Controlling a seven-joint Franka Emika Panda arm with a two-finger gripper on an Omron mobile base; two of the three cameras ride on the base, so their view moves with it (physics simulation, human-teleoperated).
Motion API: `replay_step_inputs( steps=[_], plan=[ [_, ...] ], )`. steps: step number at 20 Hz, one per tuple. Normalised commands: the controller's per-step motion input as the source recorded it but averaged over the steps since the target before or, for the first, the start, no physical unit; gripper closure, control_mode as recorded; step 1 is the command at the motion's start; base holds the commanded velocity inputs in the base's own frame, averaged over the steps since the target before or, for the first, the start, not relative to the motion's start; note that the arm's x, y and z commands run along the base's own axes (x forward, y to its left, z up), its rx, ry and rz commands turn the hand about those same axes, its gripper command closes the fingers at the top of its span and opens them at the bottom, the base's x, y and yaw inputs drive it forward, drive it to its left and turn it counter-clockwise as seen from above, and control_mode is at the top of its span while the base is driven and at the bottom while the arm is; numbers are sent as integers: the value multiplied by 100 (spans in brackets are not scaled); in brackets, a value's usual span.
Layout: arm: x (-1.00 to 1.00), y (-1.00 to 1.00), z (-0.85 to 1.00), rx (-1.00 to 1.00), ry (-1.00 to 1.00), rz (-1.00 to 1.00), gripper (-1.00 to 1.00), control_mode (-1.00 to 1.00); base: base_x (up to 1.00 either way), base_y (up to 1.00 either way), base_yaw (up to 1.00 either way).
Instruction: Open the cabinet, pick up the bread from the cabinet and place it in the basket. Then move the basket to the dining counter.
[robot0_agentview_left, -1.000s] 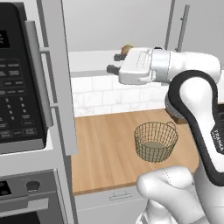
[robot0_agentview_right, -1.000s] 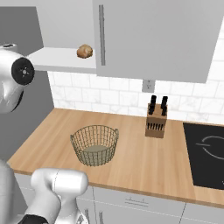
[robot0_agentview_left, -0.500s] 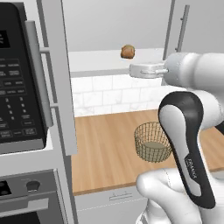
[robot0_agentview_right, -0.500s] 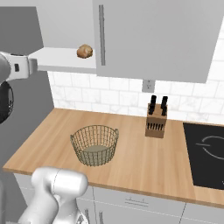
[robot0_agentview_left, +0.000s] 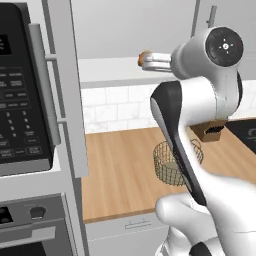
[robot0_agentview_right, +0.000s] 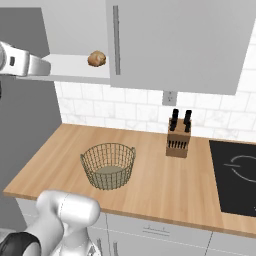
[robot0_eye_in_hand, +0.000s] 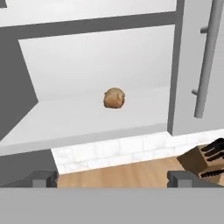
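- The arm has swung further left in the left base view, and its hand now covers most of the bread.

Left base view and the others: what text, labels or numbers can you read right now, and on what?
Microwave keypad: rows of small white markings on the black panel, too blurred to read.
Microwave display: a faint mark, not legible.
Oven panel: a knob and a small mark, no readable text.
Knife block, basket, bread, cabinet door: no writing.
Nothing can be quoted as it reads.
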Motion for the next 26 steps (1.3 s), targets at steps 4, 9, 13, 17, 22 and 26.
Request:
replay_step_inputs(
  steps=[4, 9, 13, 17, 22, 26],
  plan=[
    [64, -24, -4, 0, 3, 0, -100, -100, 0, 0, 0],
    [72, -5, -41, 0, 0, 11, -100, -100, 0, 0, 0],
    [70, -15, -40, 0, 0, 6, -100, -100, 0, 0, 0],
    [59, -37, -11, 0, 0, 0, -100, -100, 0, 0, 0],
    [69, -10, 0, 0, 6, -4, -100, -100, 0, 0, 0],
    [65, 0, 0, 0, 9, -9, -100, -100, 0, 0, 0]
  ],
)
